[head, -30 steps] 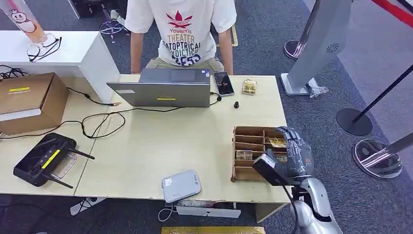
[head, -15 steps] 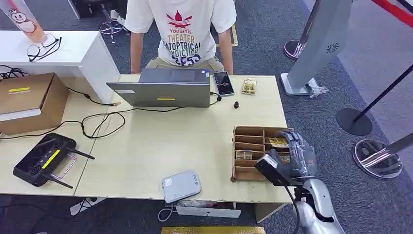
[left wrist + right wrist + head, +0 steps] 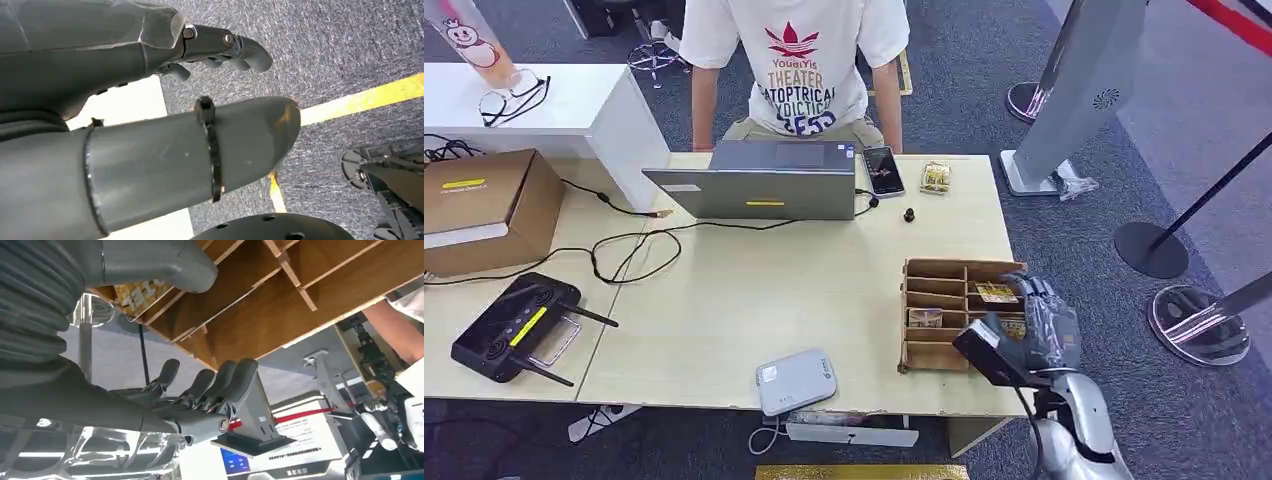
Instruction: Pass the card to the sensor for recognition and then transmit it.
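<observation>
A wooden compartment box stands at the table's right edge, with gold-patterned cards lying in some of its cells. My right hand hovers at the box's right, near side, fingers spread and holding nothing. In the right wrist view its thumb lies close to a gold card in the box, and the fingers stay outside the box wall. A grey-white sensor pad lies at the table's front edge. My left hand hangs over carpet, empty.
A person sits behind a laptop, with a phone and another gold card beside it. A black remote controller, cables and a cardboard box occupy the left. Stanchion bases stand right of the table.
My right hand has slid a little to the right and nearer along the box's right side. Nothing else has moved.
</observation>
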Controlling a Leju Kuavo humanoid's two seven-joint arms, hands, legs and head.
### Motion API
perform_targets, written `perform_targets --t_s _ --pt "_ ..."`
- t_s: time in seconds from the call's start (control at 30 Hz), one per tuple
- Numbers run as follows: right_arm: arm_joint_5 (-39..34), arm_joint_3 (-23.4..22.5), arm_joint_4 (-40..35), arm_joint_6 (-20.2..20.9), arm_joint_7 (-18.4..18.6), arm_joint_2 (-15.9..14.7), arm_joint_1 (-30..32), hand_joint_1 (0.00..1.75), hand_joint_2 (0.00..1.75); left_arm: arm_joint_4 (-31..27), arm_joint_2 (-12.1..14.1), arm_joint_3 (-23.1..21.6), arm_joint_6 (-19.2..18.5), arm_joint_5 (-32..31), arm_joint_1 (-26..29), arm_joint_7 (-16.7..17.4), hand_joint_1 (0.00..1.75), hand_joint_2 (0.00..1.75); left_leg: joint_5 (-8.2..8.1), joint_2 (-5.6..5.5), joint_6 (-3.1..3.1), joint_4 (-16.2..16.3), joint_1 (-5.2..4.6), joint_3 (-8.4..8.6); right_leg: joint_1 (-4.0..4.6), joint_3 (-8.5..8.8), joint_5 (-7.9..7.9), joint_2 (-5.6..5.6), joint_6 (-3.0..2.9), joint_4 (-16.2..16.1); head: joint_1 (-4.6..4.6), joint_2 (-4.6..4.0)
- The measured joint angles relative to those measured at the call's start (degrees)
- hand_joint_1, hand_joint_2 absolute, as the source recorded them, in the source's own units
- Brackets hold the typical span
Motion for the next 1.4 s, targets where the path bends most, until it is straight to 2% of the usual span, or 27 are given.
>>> perform_targets --t_s 0.2,0.27,0.3,0.37,0.57,1.03,1.13,1.17,1.27,1.4 --pt "0.07 -0.22 0.0 0.02 0.17 0.0 0.32 0.84 1.75 0.0 -0.02 0.0 -0.02 -0.09 -0.04 0.0 0.0 0.0 0.0 0.0 0.0 0.0 0.0 0.0 0.0 0.0 0.0 0.0 0.0 0.0 0.0 0.0" --pt "0.07 -0.26 0.0 0.04 0.15 0.0 0.38 1.1 1.75 0.0 0.0 0.0 -0.02 -0.07 -0.06 0.0 0.0 0.0 0.0 0.0 0.0 0.0 0.0 0.0 0.0 0.0 0.0 0.0 0.0 0.0 0.0 0.0" --pt "0.07 -0.28 0.0 0.04 0.15 0.0 0.42 1.1 1.75 0.0 0.0 0.0 -0.02 -0.07 -0.06 0.0 0.0 0.0 0.0 0.0 0.0 0.0 0.0 0.0 0.0 0.0 0.0 0.0 0.0 0.0 0.0 0.0" --pt "0.07 -0.41 0.0 0.11 0.15 0.0 0.46 1.29 1.75 0.0 0.0 0.0 -0.04 -0.05 -0.06 0.0 0.0 0.0 0.0 0.0 0.0 0.0 0.0 0.0 0.0 0.0 0.0 0.0 0.0 0.0 0.0 0.0" --pt "0.11 -0.48 0.53 1.09 -0.31 0.02 -0.31 1.48 1.75 0.0 0.07 0.0 -0.04 0.42 -0.05 -0.02 0.0 0.0 0.0 0.0 0.0 0.0 0.0 -0.01 0.0 0.01 0.0 0.0 0.0 0.0 0.0 0.0" --pt "-0.07 0.09 3.43 1.88 -1.18 0.09 -3.42 1.5 1.75 0.0 0.09 0.09 0.09 1.2 0.11 -0.74 0.0 0.0 0.0 -0.01 0.0 0.0 0.0 -0.03 0.0 0.01 0.0 -0.02 0.0 0.0 0.0 0.0" --pt "-0.18 0.15 3.91 1.86 -1.38 0.09 -3.7 1.4 1.75 0.0 0.11 0.13 0.04 1.2 0.14 -1.03 0.0 0.0 0.0 -0.01 0.0 0.0 0.0 -0.03 0.0 0.01 0.0 -0.02 0.0 0.0 0.0 0.0" --pt "-0.22 0.18 4.04 1.79 -1.42 0.09 -3.77 1.31 1.75 0.0 0.13 0.13 0.0 1.2 0.14 -1.07 0.0 0.0 0.0 -0.01 0.0 0.0 0.0 -0.02 0.0 0.01 0.0 -0.02 0.0 0.0 0.0 0.0" --pt "-0.9 0.22 4.28 1.66 -1.49 0.09 -3.8 0.38 1.75 0.0 0.17 0.13 -0.04 1.18 0.17 -1.22 0.0 0.0 0.0 -0.01 0.0 0.0 0.0 -0.02 0.0 0.01 0.0 -0.02 0.0 0.0 0.0 0.0" --pt "-0.98 0.24 4.22 1.38 -1.49 0.09 -3.58 0.26 1.75 0.0 0.2 0.13 -0.28 0.94 0.17 -1.31 0.0 0.0 0.0 -0.01 0.0 0.0 0.0 -0.01 0.0 0.01 0.0 -0.02 0.0 0.0 0.0 0.0"
